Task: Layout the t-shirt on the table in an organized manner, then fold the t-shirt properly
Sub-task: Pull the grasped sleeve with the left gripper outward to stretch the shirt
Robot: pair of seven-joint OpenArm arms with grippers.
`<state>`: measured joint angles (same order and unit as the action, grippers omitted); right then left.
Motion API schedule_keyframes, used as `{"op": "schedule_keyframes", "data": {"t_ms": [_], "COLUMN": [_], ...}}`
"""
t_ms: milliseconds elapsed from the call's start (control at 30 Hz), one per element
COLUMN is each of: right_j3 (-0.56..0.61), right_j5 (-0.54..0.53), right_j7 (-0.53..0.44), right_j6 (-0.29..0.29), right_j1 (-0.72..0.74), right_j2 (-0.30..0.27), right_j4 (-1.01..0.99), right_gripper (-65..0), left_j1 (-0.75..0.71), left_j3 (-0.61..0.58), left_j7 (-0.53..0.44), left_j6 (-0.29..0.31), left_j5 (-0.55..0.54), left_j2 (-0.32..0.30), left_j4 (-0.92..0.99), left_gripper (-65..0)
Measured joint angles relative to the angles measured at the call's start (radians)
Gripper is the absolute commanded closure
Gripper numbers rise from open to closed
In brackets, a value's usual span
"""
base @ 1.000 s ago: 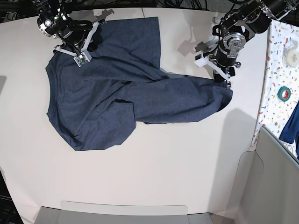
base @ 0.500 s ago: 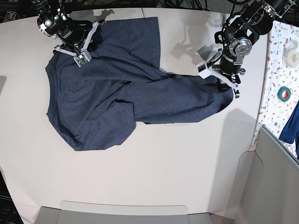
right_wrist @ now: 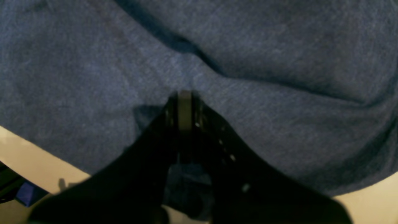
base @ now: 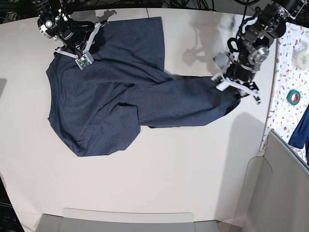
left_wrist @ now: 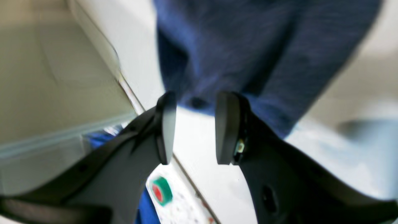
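- Overhead, there is one t-shirt, one table and two claws. The t-shirt lies crumpled on the upper half of the table, its widest part toward the picture's left and a long part stretched out to the picture's right.
- Here the right claw sits at the shirt's upper left part, held well above the cloth. The left claw is at the far tip of the stretched-out part, at the cloth's edge.
- Beside the table, on a narrow speckled strip, lie one green roll of tape and one pale roll.
- Next, in the left wrist view, the left claw stands parted, its two pads with a clear gap and nothing between them. The t-shirt lies just beyond the fingertips, blurred; whether a pad touches it cannot be told. The green tape shows below.
- Lastly, in the right wrist view, the right claw is closed, its two pads meeting, with the tips in the air above the t-shirt, which fills nearly the whole view. Whether a fold is pinched between them cannot be told.
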<state>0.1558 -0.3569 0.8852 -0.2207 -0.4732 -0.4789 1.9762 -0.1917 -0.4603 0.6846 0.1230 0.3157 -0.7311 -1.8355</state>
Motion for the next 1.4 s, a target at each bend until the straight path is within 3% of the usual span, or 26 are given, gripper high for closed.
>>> {"op": "schedule_keyframes", "data": {"t_ms": [200,367,567,700,833,1033,1400], "right_j3": [0.000,0.000,0.001,0.001,0.001,0.001,0.001], "right_j5": [0.000,0.005,0.092,0.105,0.105,0.105,0.108], "right_j7": [0.000,0.000,-0.005,-0.005,-0.007,-0.008,0.031], "right_j6": [0.000,0.000,-0.004,-0.005,-0.004,-0.004,-0.004], "right_j1": [0.000,0.000,0.000,0.000,0.000,-0.003,0.005], "right_j2": [0.000,0.000,0.020,0.028,0.029,0.025,0.029], "right_j4": [0.000,0.000,0.002,0.003,0.003,0.003,0.005], "right_gripper": [0.0,0.0,0.0,0.0,0.0,0.0,0.0], "left_j1": [-0.044,-0.048,-0.107,-0.121,-0.118,-0.075,-0.002], "left_j3": [0.264,0.475,0.586,0.639,0.678,0.708,0.708], "left_j7": [0.018,0.204,0.369,0.407,0.445,0.467,0.444], "left_j6": [-0.002,-0.003,-0.003,-0.003,-0.002,-0.010,-0.010], "left_j5": [-0.270,-0.514,-0.835,-1.043,-1.178,-1.206,-1.217], "left_j2": [0.088,0.173,0.185,0.185,0.214,0.295,0.312], "left_j4": [-0.001,-0.042,-0.051,-0.048,-0.015,0.143,0.247], "left_gripper": [-21.3,-21.4,-21.4,-21.5,-21.5,-21.5,-21.5]}}
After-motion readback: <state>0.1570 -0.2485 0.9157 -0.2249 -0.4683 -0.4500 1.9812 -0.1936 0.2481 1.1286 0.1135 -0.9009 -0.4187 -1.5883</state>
